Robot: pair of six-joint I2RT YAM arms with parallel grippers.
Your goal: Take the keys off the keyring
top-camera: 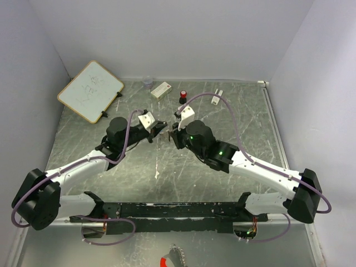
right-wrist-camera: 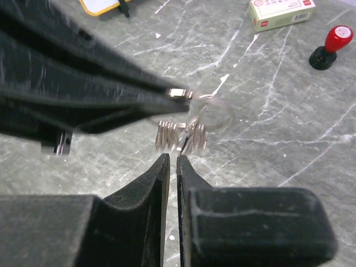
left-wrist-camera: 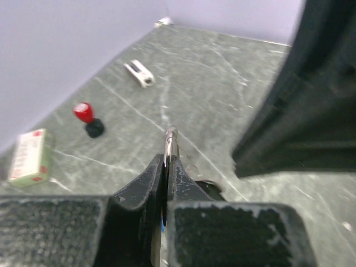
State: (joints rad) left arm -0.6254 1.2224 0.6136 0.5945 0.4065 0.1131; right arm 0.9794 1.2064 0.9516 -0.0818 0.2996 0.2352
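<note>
Over the middle of the table my two grippers meet tip to tip. My left gripper (top-camera: 162, 132) (left-wrist-camera: 167, 158) is shut on a thin silver piece (left-wrist-camera: 171, 136) that sticks out past its tips, with a sliver of blue between the jaws. In the right wrist view this piece is part of the keyring (right-wrist-camera: 216, 113), a thin wire loop held at the left fingers (right-wrist-camera: 111, 94). The keys (right-wrist-camera: 179, 136) hang blurred beneath it, above the table. My right gripper (top-camera: 172, 134) (right-wrist-camera: 172, 157) sits just short of the keys, jaws parted by a narrow slit, holding nothing.
A small whiteboard (top-camera: 90, 90) lies at the back left. Along the back wall are a clear cup (top-camera: 147, 82), a white box (top-camera: 161, 90) (right-wrist-camera: 281, 12), a red-and-black knob (top-camera: 182, 93) (right-wrist-camera: 332, 45) and a white clip (top-camera: 217, 98). Walls close in three sides.
</note>
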